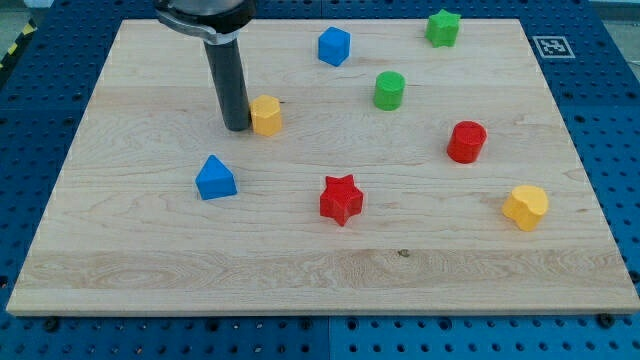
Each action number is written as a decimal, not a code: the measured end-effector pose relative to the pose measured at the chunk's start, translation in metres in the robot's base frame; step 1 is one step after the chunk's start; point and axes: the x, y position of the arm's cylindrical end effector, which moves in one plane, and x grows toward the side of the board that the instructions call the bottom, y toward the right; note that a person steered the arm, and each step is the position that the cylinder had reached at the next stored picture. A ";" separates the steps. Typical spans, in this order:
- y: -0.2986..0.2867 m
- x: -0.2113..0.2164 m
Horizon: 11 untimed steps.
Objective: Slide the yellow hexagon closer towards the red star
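my tip (238, 128) rests on the worktop (120, 250) against the left side of the yellow hexagon (266, 115); there is no hand here, only a bare rod holding nothing. the red star (340, 199) lies well apart, toward the view's bottom right. a push from this side would likely send the hexagon straight right, past the star and toward the green cylinder (389, 90). off-centre contact could also spin it away from my tip. the blue triangular block (215, 178) sits clear of that path.
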 end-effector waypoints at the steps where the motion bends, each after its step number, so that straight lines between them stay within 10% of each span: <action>1: -0.006 -0.001; 5: -0.017 -0.021; 11: 0.154 0.026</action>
